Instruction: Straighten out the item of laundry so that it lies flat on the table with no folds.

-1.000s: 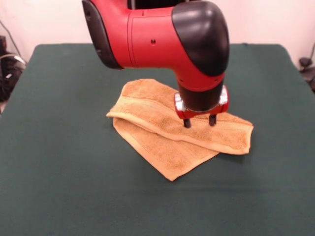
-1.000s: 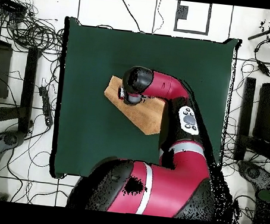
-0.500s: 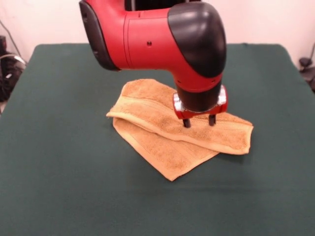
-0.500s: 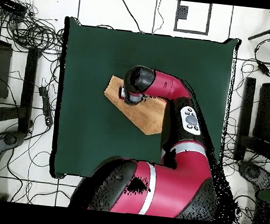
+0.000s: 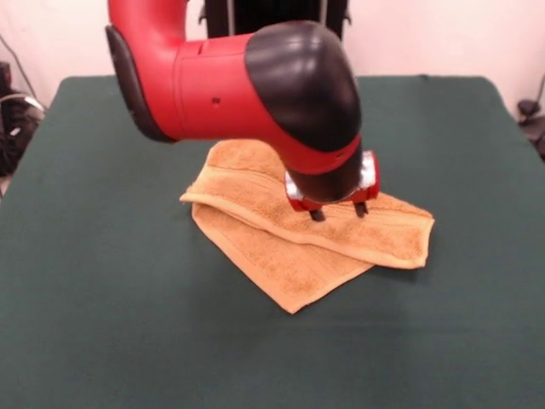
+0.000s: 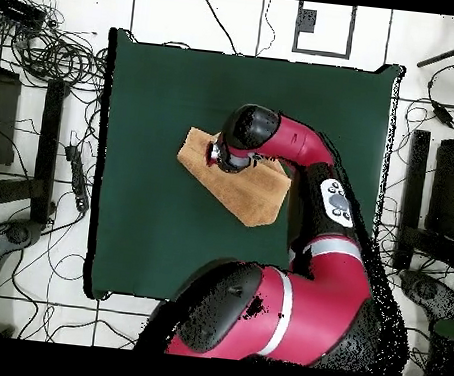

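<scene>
Pressing on folded towel

Pincer (image 5: 337,212) spread open, tips touching the hand towel's (image 5: 281,256) upper folded layer, likely lining up a grab to peel it back. Towel sits mid-tabletop (image 5: 102,324), doubled over itself.

orange-tan towel (image 5: 289,247), dark green table (image 5: 102,298)
</scene>
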